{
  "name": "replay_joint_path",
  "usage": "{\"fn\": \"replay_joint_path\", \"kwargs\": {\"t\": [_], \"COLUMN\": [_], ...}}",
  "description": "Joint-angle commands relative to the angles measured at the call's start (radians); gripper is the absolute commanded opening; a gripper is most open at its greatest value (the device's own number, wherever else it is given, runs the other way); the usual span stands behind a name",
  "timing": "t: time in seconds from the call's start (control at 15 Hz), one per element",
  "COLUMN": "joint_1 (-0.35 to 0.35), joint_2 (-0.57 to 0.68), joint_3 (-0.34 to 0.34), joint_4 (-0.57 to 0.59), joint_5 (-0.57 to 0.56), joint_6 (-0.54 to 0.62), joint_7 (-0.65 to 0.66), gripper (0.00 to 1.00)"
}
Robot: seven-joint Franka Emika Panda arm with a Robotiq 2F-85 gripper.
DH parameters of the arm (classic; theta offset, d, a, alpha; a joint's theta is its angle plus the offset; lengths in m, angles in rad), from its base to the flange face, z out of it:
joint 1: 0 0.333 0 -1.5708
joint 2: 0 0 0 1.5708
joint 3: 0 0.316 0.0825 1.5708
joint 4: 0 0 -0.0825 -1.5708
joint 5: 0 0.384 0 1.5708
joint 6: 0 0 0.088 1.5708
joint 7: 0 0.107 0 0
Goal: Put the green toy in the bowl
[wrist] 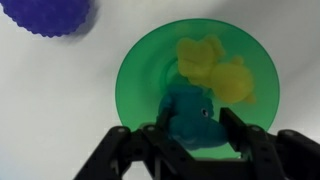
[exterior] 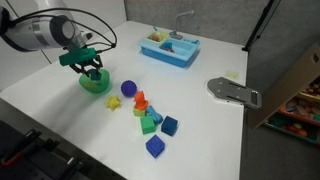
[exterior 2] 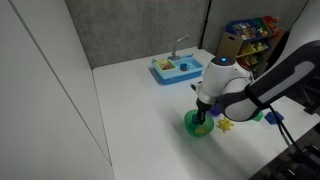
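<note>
The bright green bowl (wrist: 135,70) fills the wrist view and holds a yellow toy (wrist: 215,70). It also shows in both exterior views (exterior: 95,86) (exterior 2: 196,127). My gripper (wrist: 193,135) hangs right over the bowl (exterior: 92,70) (exterior 2: 205,113). Its two black fingers are opening on either side of the dark teal-green toy (wrist: 188,112), which sits over the near half of the bowl, beside the yellow toy. I cannot tell whether the toy touches the bowl's floor.
A purple ball (exterior: 128,89) (wrist: 50,15) lies just beside the bowl. Past it are a yellow star (exterior: 113,102), an orange piece (exterior: 140,100), a light-green block (exterior: 148,125) and blue cubes (exterior: 155,147). A light-blue tub (exterior: 170,48) (exterior 2: 175,69) stands at the back.
</note>
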Motion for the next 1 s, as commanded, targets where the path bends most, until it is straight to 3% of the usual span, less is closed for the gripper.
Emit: {"fn": "replay_joint_path", "kwargs": {"t": [0.0, 0.13, 0.2, 0.93], "joint_1": [-0.009, -0.020, -0.029, -0.105], "joint_2": [0.015, -0.019, -0.033, -0.296], "joint_3": [0.015, 0.030, 0.040, 0.032], "joint_4": [0.043, 0.027, 0.021, -0.087], "joint_5": [-0.013, 0.002, 0.010, 0.103], "joint_6": [-0.023, -0.027, -0.029, -0.110], "joint_7": [0.003, 0.005, 0.003, 0.094], "gripper": [0.84, 0.99, 1.00, 1.00]}}
